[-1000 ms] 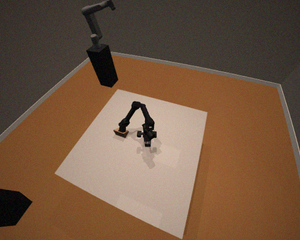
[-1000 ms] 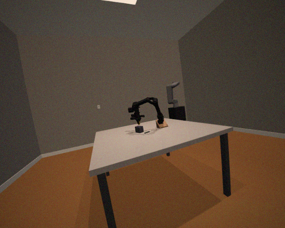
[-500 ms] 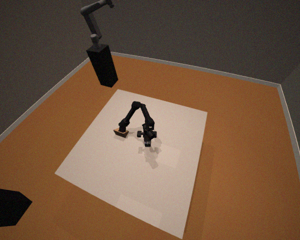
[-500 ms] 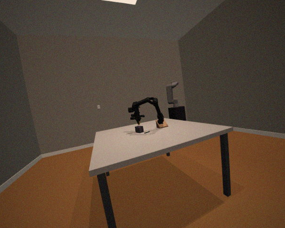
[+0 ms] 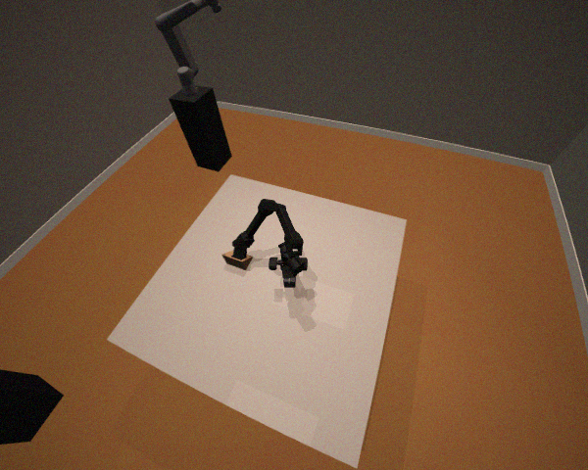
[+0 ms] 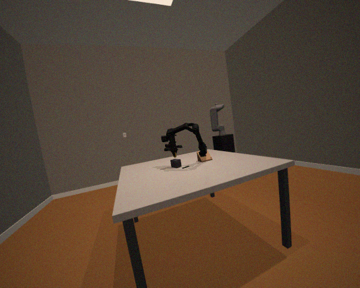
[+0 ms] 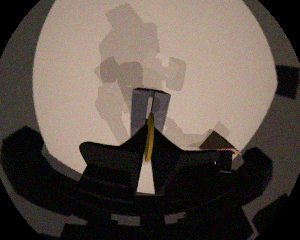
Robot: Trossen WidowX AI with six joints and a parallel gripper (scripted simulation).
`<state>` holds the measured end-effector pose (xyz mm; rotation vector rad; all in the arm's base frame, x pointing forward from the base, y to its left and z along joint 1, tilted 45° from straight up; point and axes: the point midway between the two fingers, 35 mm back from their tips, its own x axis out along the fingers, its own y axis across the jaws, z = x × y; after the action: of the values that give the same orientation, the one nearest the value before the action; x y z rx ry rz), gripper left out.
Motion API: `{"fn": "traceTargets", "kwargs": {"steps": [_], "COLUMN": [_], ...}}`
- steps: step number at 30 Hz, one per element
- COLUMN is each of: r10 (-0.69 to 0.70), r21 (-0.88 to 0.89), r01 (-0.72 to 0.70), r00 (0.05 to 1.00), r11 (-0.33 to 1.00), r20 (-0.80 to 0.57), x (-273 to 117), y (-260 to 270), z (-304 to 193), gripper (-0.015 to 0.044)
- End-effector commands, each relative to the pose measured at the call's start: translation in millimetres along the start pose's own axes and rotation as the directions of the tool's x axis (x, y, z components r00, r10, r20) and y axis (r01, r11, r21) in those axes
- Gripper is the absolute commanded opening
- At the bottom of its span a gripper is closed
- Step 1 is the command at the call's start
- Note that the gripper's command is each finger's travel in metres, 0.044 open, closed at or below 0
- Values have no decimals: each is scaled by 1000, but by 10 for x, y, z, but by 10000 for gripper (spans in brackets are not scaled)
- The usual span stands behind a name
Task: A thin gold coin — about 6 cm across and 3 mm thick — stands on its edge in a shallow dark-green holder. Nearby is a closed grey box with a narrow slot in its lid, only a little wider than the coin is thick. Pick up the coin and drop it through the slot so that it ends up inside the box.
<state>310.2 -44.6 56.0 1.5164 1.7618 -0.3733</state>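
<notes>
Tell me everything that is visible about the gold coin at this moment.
The coin shows in the wrist view edge-on, as a thin yellow-gold strip that looks like metal. The gripper is shut on it, with a dark finger on each face, and its far edge sticks out beyond the fingertips. It hangs above the grey box, roughly in line with the dark slot in the lid. Whether it touches the lid cannot be told. In the exterior view it is only a small gold speck under the gripper.
</notes>
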Motion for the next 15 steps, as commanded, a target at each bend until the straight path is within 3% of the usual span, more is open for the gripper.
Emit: {"fn": "traceTargets", "kwargs": {"steps": [1, 15], "r10": [-1, 0], "r21": [2, 13], "r01": [1, 0], "r00": [1000, 1000], "r11": [1000, 1000], "r20": [0, -1], "x": [3, 67], "y": [-4, -28], "z": [-6, -14], "gripper": [0, 0]}}
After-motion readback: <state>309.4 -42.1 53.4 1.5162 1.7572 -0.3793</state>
